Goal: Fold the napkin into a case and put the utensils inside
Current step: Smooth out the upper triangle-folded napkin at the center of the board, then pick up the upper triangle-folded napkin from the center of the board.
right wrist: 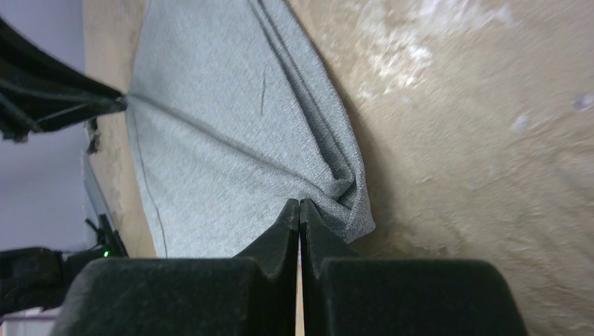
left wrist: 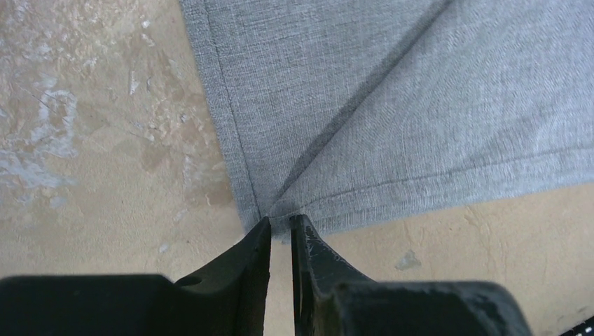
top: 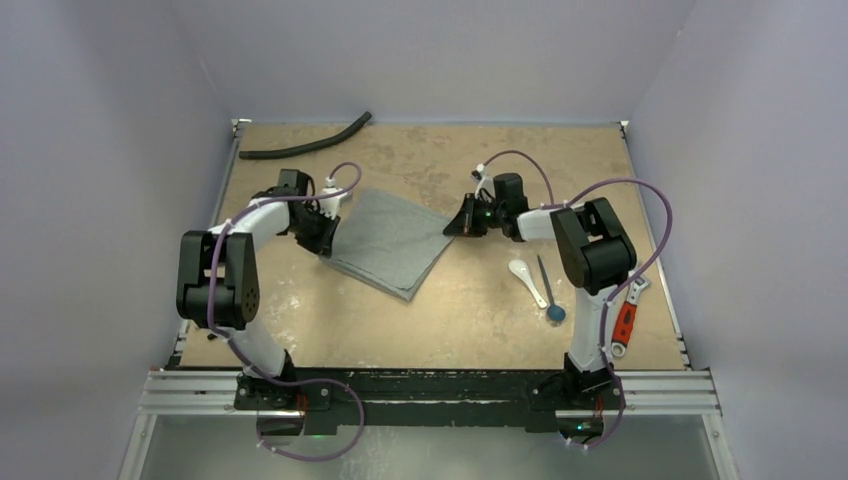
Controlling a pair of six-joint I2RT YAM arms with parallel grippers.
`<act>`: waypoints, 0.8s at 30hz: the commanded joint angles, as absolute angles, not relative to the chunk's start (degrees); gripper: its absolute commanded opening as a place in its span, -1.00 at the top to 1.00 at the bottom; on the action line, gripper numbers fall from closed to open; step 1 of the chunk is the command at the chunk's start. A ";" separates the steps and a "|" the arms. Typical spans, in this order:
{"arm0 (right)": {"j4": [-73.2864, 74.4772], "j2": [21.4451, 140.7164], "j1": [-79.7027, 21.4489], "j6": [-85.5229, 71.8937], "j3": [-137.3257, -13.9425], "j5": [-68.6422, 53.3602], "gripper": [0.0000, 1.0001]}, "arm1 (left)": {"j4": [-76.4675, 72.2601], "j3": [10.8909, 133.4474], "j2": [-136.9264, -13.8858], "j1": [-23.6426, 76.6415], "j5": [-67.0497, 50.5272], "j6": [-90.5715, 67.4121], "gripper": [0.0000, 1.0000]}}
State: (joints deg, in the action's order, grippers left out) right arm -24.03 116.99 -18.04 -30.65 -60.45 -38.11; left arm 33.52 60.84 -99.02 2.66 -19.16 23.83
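Napkin (top: 390, 240) lies a bit left of the middle of the counter (top: 470, 330) in the top view, grey, folded in layers and turned like a diamond. The left gripper (top: 328, 238) is at its left corner and the right gripper (top: 455, 228) is at its right corner. The white spoon (top: 527, 280) and the dark stick with a blue end (top: 548, 290) lie side by side near the right arm, well apart from the cloth. The red-handled wrench (top: 626, 320) is by the right edge, and the black hose (top: 305, 145) is at the far left.

Left wrist view: the left gripper (left wrist: 280, 224) has its jaws nearly together, not pinching the napkin (left wrist: 392, 119) corner at the very tips. A taut crease runs off from there across the cloth.

Right wrist view: the right gripper (right wrist: 300, 206) has its jaws pressed tight on the opposite corner of the napkin (right wrist: 224, 140), with the fabric bunched up in folds right beside them. Far side, you can see the left gripper (right wrist: 105, 105) at its corner.
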 commanded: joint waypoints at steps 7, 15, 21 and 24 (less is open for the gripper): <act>-14.83 109.56 -20.82 -23.14 -66.87 -27.36 0.99 | 41.94 64.91 -87.86 2.64 -24.18 24.42 0.58; -6.64 102.35 -32.19 -19.50 -68.92 -17.41 0.72 | 41.90 73.59 -85.56 1.78 -25.32 23.06 0.39; -11.91 104.51 -40.33 -25.89 -64.17 -22.35 0.80 | 37.39 73.65 -86.20 1.45 -26.70 23.03 0.38; -14.13 106.14 -42.31 -28.32 -61.60 -23.63 0.85 | 35.74 74.92 -85.92 1.00 -26.85 23.32 0.35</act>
